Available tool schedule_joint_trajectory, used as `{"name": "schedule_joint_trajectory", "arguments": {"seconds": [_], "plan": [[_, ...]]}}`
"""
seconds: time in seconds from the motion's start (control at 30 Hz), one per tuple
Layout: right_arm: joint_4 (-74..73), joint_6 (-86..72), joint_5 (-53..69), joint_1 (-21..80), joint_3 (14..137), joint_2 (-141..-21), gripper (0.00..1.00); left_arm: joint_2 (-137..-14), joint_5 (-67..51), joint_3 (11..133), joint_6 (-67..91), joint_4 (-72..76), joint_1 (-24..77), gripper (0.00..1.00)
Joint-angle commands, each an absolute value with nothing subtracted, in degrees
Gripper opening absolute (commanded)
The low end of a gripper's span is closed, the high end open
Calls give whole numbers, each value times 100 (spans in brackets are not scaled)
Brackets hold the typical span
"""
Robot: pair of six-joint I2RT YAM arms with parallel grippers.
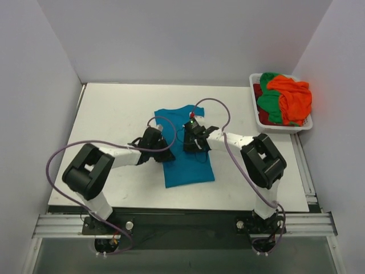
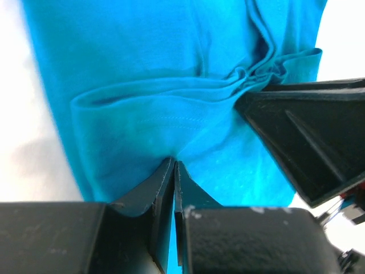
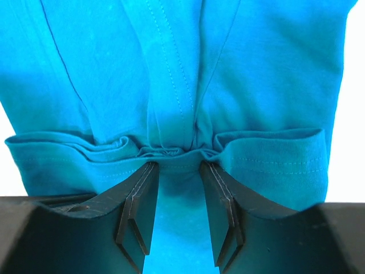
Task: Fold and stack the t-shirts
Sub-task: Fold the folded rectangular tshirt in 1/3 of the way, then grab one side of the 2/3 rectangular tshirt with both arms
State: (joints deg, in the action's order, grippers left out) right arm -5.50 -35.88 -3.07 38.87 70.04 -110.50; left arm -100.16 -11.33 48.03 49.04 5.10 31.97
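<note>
The left gripper (image 2: 174, 169) is clenched on the near left edge of the teal blue soft fabric t-shirt (image 1: 189, 166), its two fingers nearly touching with only a thin fold of cloth between them. The right gripper (image 3: 177, 169) has its jaws a little apart, with a thicker gathered ridge of the same cloth pressed between the tips, so I judge that it is also grasping the shirt. The shirt lies in the middle of the white table (image 1: 114, 108), long and narrow, with its collar to the far side. I think this cloth is light, limp and not fragile. It will sag and wrinkle wherever it is not held, and thin layers may slip out. The best hold is on the doubled hems and folded edges, one grip on each side. The bright orange t-shirt (image 1: 294, 97), the green t-shirt (image 1: 268, 106) and the dark red t-shirt (image 1: 259, 91) wait, crumpled, in the white plastic basket (image 1: 283, 129) at the far right.
</note>
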Motion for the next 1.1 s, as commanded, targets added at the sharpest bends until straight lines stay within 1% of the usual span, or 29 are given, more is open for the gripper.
{"name": "schedule_joint_trajectory", "arguments": {"seconds": [0.0,0.03,0.17,0.27,0.37,0.4,0.5,0.57,0.67,0.73,0.9,0.93,0.97,1.03,1.07], "plan": [[-1275,-4086,-115,4139,6408,-10961,38,-9380,-835,4160,4825,325,3234,15],[-1231,-4122,-97,4174,6242,-10769,38,-9091,-800,4062,4808,308,3234,15],[-1037,-4219,-44,4175,5968,-10354,40,-8596,-642,3797,4694,27,3217,16],[-897,-4096,385,3956,5924,-10082,40,-8420,-589,3858,4588,-245,3164,16],[-414,-4008,1272,3526,5635,-9678,41,-8245,-580,3981,4509,-438,3129,16],[-187,-4008,1788,3377,5564,-9590,41,-8192,-580,4016,4483,-492,3120,16],[-141,-3955,2012,2937,5354,-9212,42,-7937,-571,4008,4456,-641,3111,17],[-123,-3902,2170,2621,5204,-8992,43,-7718,-563,3929,4456,-764,3094,22],[-114,-3841,2390,2348,4993,-8886,43,-7401,-571,3693,4473,-861,3094,27],[-105,-3788,2373,2355,4844,-8781,43,-7156,-641,3525,4535,-879,3111,29],[-342,-3744,1882,2513,4334,-8351,43,-6462,-598,2919,4781,-1107,3269,31],[-360,-3796,1794,2531,3985,-8071,43,-6356,-467,2857,4799,-1221,3357,33],[-369,-3849,1749,2557,3807,-7920,42,-6259,-396,2804,4808,-1413,3418,41],[-404,-4025,1583,2697,3429,-7393,42,-5916,-221,2603,4904,-1555,3585,46],[-448,-4095,1521,2742,3071,-7209,42,-5802,-159,2549,4939,-1738,3638,50]]}}
